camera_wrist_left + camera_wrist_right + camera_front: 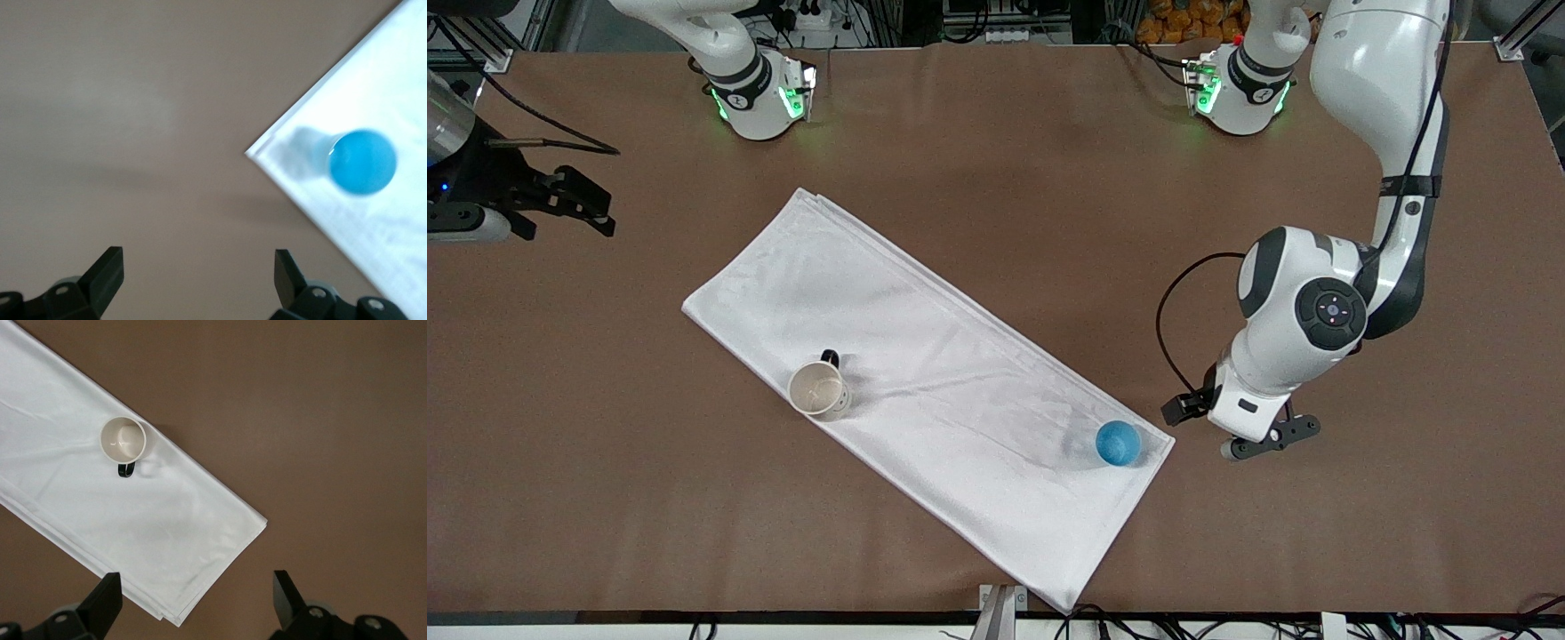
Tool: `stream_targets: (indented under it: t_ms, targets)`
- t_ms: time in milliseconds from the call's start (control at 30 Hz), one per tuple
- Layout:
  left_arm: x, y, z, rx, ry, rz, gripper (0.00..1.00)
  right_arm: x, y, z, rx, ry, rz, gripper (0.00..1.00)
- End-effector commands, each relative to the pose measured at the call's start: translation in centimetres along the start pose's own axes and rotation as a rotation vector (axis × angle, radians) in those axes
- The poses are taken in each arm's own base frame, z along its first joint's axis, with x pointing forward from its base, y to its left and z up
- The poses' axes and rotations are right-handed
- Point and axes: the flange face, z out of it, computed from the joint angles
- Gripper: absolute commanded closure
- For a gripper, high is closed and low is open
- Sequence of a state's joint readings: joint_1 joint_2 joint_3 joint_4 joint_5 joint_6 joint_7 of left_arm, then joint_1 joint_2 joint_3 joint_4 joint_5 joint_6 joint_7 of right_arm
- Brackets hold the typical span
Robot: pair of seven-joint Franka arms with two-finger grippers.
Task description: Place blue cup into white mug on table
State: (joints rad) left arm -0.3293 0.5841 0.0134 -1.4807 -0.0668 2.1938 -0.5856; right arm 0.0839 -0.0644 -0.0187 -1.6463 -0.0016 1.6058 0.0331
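The blue cup [1118, 443] stands on the corner of a white cloth toward the left arm's end of the table [996, 178]. It also shows in the left wrist view [362, 162]. The white mug [818, 389] with a black handle stands upright on the same cloth toward the right arm's end, and shows in the right wrist view [123, 440]. My left gripper [1232, 428] is open and empty over bare table beside the cup; its own view shows it too [199, 267]. My right gripper [596, 206] is open and empty over the table's right-arm end, well away from the mug; its own view shows it too [197, 593].
A large folded white cloth [925, 391] lies slantwise across the middle of the table, and both the cup and the mug stand on it. A black cable [1169, 311] loops from the left arm's wrist. Bare brown table surrounds the cloth.
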Motion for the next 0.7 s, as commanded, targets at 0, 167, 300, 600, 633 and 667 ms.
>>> stream_targets:
  t_ms: [0,167,300,600,633,667]
  targets:
    - [0.2,1.7,1.9,-0.068,0.011,-0.060,0.00,-0.6,0.0,0.1,-0.004,0.007,-0.010,0.00]
    - [-0.5,3.1,4.3,-0.083,0.030,-0.077,0.00,-0.5,-0.2,0.1,-0.001,0.008,-0.009,0.00]
    - [-0.5,3.1,5.2,-0.089,0.039,-0.077,0.00,-0.5,-0.2,0.7,-0.001,0.005,-0.009,0.00]
    - [-0.5,3.3,8.1,-0.105,0.067,-0.076,0.00,-0.2,-1.2,2.6,0.053,0.012,0.001,0.00]
    - [-0.5,3.3,8.3,-0.107,0.070,-0.076,0.00,-0.1,-1.3,3.1,0.053,0.017,0.001,0.00]
    - [-0.6,3.4,8.4,-0.110,0.073,-0.076,0.00,0.0,-1.4,3.6,0.052,0.017,-0.002,0.00]
